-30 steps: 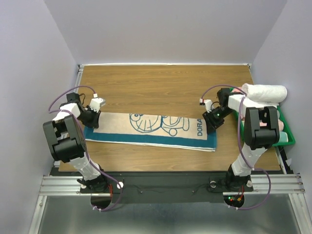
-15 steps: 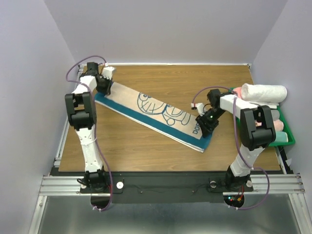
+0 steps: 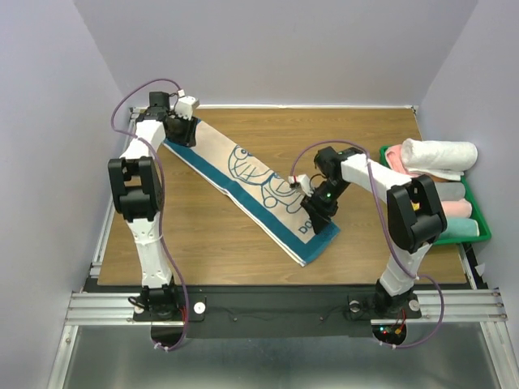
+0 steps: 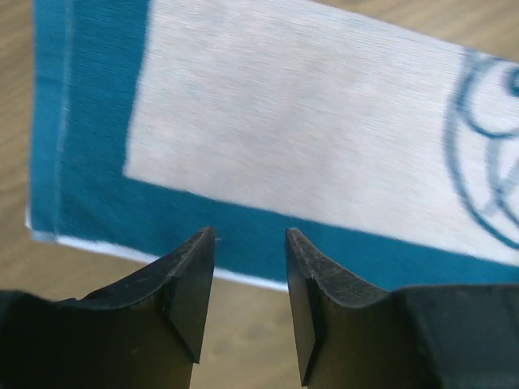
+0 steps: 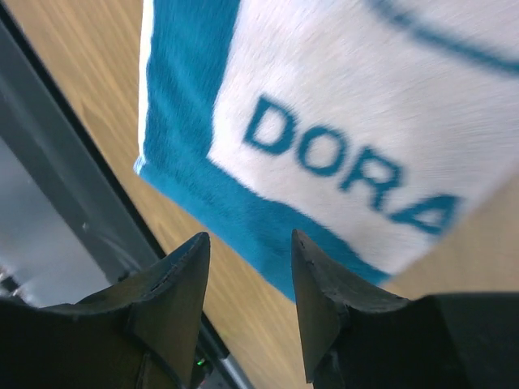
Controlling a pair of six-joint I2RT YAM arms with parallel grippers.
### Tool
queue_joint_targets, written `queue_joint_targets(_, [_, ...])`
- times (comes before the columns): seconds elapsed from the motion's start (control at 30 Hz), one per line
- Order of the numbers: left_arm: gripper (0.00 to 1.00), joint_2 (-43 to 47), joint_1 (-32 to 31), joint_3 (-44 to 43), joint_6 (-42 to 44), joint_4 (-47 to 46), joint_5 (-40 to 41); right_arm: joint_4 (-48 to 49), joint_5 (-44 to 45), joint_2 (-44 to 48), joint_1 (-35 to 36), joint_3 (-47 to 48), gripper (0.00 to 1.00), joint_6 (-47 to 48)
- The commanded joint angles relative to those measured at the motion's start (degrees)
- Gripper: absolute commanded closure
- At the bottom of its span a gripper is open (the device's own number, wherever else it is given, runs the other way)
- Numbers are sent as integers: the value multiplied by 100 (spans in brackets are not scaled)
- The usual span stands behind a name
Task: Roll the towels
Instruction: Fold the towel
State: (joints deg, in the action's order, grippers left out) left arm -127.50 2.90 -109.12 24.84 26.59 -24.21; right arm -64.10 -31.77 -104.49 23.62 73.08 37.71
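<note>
One towel lies flat and diagonal on the wooden table, from the far left corner to the near middle. It shows a cream centre, a teal border, a teal cat outline and teal DORA lettering. My left gripper is over its far left end, open and empty. In the left wrist view the teal edge of the towel lies below the jaws. My right gripper is over its near right end, open and empty. In the right wrist view the towel's lettered corner lies below the jaws.
A green tray stands at the table's right edge. It holds a white rolled towel on top and pink rolls under it. The black front rail runs close to the towel's near corner.
The towel swung from lying across the table to a diagonal. The left arm went to the far left corner with its end. The right gripper moved left and nearer.
</note>
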Motion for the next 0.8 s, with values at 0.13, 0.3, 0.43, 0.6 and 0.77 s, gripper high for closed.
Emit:
queue_joint_targets(0.13, [63,1597,-842,1858,-821,-900,338,299,696,-299,-349,743,59,-62])
queue_joint_targets(0.3, [77,1361,-1255,2114,-1236,-1068,460,749,1067,-721,-349,568,70,-299])
queue_joint_targets(0.43, [83,1027,-1353,1939,-1508,-1156,671,863,1006,-933,-323,295,77,-387])
queue_joint_targets(0.6, [87,438,-1353,1325,-1368,-946,979,908,708,-1003,-68,-109,78,-563])
queue_joint_targets(0.77, [87,-660,-1388,165,-1280,-366,892,890,365,-1231,458,-461,77,-695])
